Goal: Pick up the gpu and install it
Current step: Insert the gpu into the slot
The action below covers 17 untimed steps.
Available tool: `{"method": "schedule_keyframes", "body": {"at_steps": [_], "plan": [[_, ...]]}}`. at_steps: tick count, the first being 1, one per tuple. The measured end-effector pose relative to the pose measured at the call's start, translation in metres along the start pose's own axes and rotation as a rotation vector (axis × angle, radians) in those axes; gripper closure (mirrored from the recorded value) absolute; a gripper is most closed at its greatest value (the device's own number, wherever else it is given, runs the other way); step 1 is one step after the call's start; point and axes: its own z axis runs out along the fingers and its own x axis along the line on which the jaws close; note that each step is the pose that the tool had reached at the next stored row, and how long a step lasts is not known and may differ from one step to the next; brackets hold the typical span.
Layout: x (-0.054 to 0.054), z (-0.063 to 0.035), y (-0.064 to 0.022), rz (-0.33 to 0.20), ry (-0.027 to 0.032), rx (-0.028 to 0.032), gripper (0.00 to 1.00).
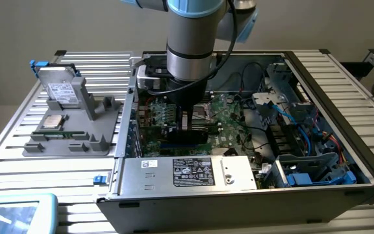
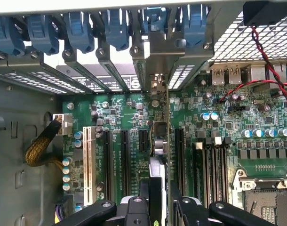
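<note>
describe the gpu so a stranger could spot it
Look inside the open computer case, over the green motherboard. The gpu stands on edge between the jaws beneath the arm. It is the only upright card; the slots beside it are empty.

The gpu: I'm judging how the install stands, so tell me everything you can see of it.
The gpu stands on edge inside the computer case, seen edge-on from the wrist: a thin green board with a dark cooler on one face and a silver metal bracket at its far end, against the case's rear slot openings. The gripper is shut on it, one finger on each face. Its lower edge sits among the motherboard slots; full seating cannot be told.
</note>
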Motion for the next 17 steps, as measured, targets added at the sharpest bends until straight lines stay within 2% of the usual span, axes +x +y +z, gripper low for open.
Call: {"method": "schedule_keyframes", "body": {"at_steps": [17], "plan": [[-0.0001, 0.0003, 0.0012, -0.002, 0.0000, 0.0001, 0.73]]}}
